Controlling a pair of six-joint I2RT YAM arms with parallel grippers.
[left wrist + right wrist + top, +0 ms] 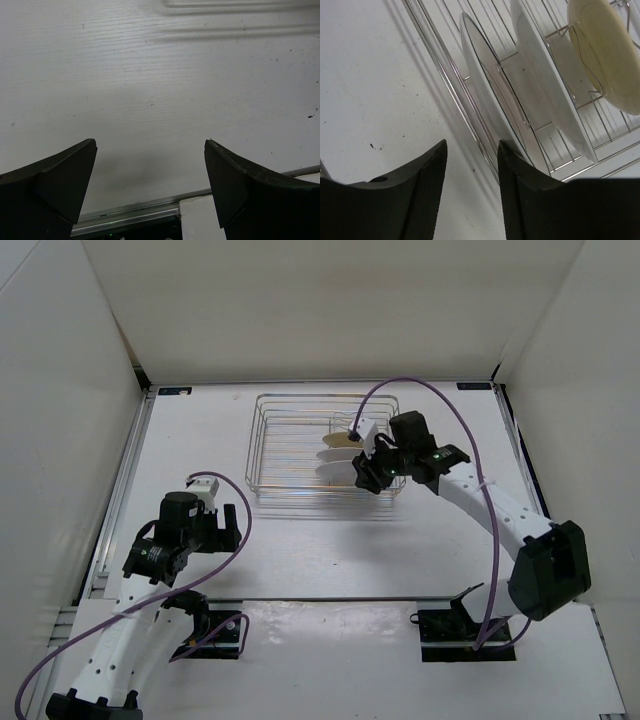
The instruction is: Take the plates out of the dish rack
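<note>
The silver wire dish rack point(285, 440) stands at the back middle of the table. Three small plates stand on edge in its right part. In the right wrist view they are a pale grey one point(485, 85) nearest, a white one point(545, 75) in the middle and a tan one point(605, 50) farthest. From the top view I see the tan plate point(338, 440) and two white ones point(333, 465). My right gripper point(471, 145) is closing and empty over the rack's near right rim point(445, 65), beside the nearest plate. My left gripper point(150, 142) is open and empty over bare table.
White walls close in the table on the left, back and right. An aluminium rail point(120, 490) runs along the left edge, and one along the front edge shows below the left fingers point(130, 210). A purple cable point(470, 430) arcs over the right arm.
</note>
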